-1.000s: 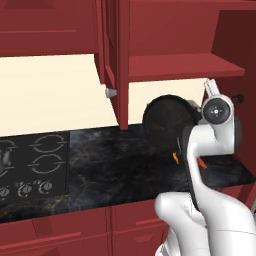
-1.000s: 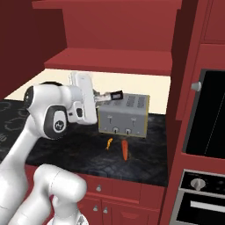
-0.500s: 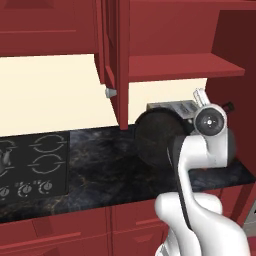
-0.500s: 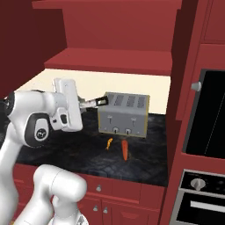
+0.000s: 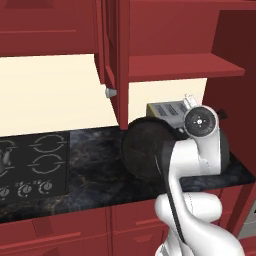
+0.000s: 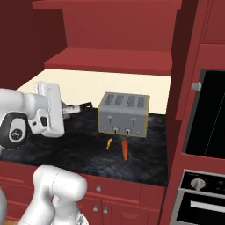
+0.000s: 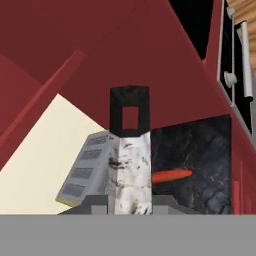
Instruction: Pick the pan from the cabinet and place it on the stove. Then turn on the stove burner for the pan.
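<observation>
Transport is the step in hand: the pan (image 5: 146,149) is out of the cabinet (image 5: 165,35) and hangs tilted on edge at the middle of the left base view, above the dark countertop (image 5: 95,165). The gripper (image 7: 129,165) is closed tight on the pan's handle (image 7: 129,150), which rises at the centre of the hand view. Next, I judge, the pan must travel leftward to the stove (image 5: 30,165) at the lower left and be levelled over a burner ring. The open cabinet door (image 5: 114,60) hangs just above that path. Right of the pan stand the grey toaster (image 6: 124,114) and a carrot (image 6: 124,150), both clear of the route
</observation>
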